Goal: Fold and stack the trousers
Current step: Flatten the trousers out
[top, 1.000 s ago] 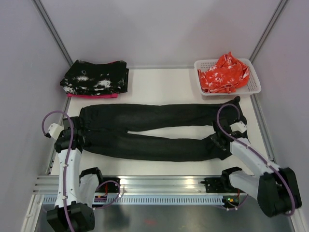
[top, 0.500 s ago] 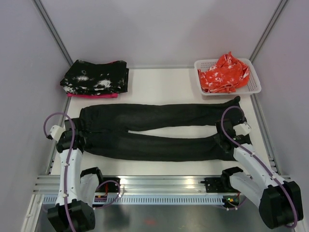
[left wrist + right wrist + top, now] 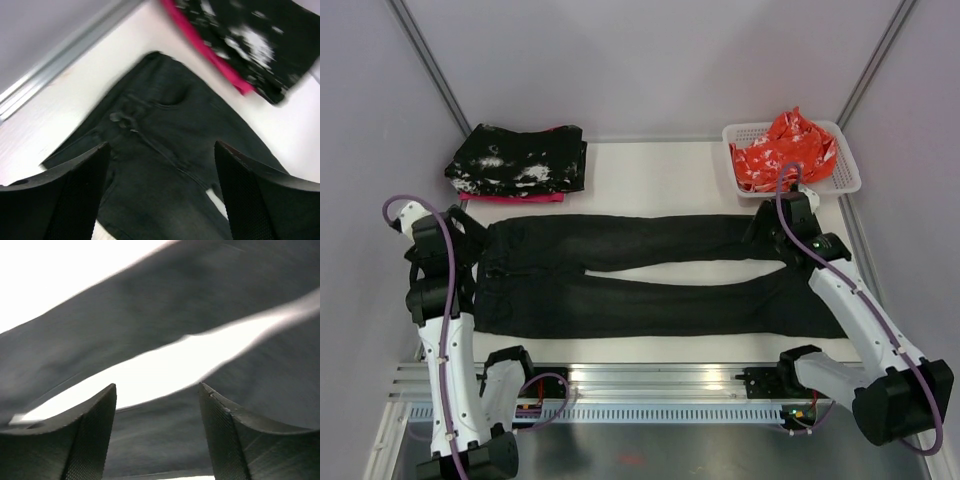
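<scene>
The black trousers (image 3: 640, 300) lie flat across the table, waist at the left and both legs running right with a thin gap between them. My left gripper (image 3: 472, 248) hovers over the waist end. In the left wrist view it (image 3: 160, 192) is open, with the waistband and pocket of the trousers (image 3: 165, 145) below and nothing between the fingers. My right gripper (image 3: 767, 230) hangs over the cuff end of the far leg. In the right wrist view it (image 3: 157, 432) is open above the trousers (image 3: 150, 315) and the gap between the legs.
A folded stack (image 3: 518, 165) of black white-speckled cloth on pink cloth sits at the back left, also in the left wrist view (image 3: 250, 40). A white basket (image 3: 850, 178) holding orange-red cloth (image 3: 782, 150) stands at the back right. Walls close in both sides.
Both grippers went from shut to open, letting go of the near edge of the trousers, and lifted away toward the far leg. The near leg now lies straighter and flatter.
</scene>
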Available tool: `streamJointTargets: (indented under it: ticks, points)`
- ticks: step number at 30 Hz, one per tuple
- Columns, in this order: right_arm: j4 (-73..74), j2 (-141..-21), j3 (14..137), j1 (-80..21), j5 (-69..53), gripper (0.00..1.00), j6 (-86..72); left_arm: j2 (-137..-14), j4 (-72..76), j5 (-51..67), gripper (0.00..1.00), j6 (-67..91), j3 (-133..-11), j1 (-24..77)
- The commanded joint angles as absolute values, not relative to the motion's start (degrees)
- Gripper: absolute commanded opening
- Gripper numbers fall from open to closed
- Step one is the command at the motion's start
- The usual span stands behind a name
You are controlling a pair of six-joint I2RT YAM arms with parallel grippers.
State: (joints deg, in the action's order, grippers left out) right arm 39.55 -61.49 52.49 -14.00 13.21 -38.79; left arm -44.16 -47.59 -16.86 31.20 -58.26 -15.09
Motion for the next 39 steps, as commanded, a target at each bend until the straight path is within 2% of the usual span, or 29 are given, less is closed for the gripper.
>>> streamJointTargets:
  ticks: [1, 4, 5, 9, 12, 15, 17, 19, 20, 21, 24, 33, 36, 37, 39]
  points:
    - [32.46, -63.8, 54.23, -19.04, 1.16, 0.71, -28.75, -46.49, -40.97, 3.91, 0.87, 20.91, -57.67, -15.03]
    - [23.31, -67.49, 52.21, -26.33, -4.56, 0.63, -25.85, -50.44, -35.7, 14.57, 0.75, 26.62, -52.22, -14.42]
    - [20.07, -69.68, 51.95, -28.8, -3.96, 0.58, -23.32, -51.93, -33.86, 15.2, 0.73, 27.67, -49.51, -13.89]
    - [13.37, -76.19, 52.29, -41.01, -1.67, 0.58, -13.99, -52.74, -32.43, 11.16, 0.68, 29.61, -44.66, -11.51]
    - [7.66, -81.9, 52.21, -44.37, -5.42, 0.58, -11.61, -51.95, -31.99, 11.69, 0.48, 31.54, -41.84, -11.43]
    - [5.27, -88.14, 53.61, -46.31, -6.68, 0.55, -9.68, -51.24, -31.73, 12.48, 0.37, 32.87, -38.94, -10.81]
    - [5.36, -92.62, 55.8, -47.28, -6.94, 0.52, -9.23, -51.15, -32.08, 11.78, 0.25, 34.18, -36.93, -10.37]
    - [5.1, -95.95, 57.47, -49.04, -8.08, 0.51, -8.62, -51.24, -31.82, 11.17, 0.24, 35.41, -35.34, -10.28]
    - [4.84, -96.76, 57.65, -49.91, -7.91, 0.51, -8.53, -51.41, -31.56, 10.47, 0.16, 36.73, -34.03, -10.02]
    - [4.66, -97.55, 58.0, -51.23, -7.48, 0.51, -8.26, -51.59, -31.12, 10.46, 0.12, 37.09, -33.4, -10.28]
    - [4.22, -100.8, 59.41, -52.64, -6.86, 0.51, -7.47, -51.86, -30.59, 10.2, 0.07, 37.53, -31.91, -10.11]
    - [4.57, -105.46, 62.14, -53.17, -6.24, 0.51, -7.82, -51.68, -30.5, 8.26, 0.07, 36.21, -30.15, -10.11]
    - [4.74, -107.13, 62.58, -53.26, -3.1, 0.32, -8.35, -51.94, -30.15, 8.35, 0.07, 36.65, -29.62, -10.11]
    - [5.27, -107.75, 63.1, -53.17, -1.42, 0.19, -8.44, -51.94, -30.15, 7.65, 0.07, 36.74, -29.62, -10.11]
    - [6.23, -109.15, 64.15, -53.26, 4.61, 0.1, -8.96, -51.94, -30.5, 6.33, 0.06, 36.74, -29.62, -10.11]
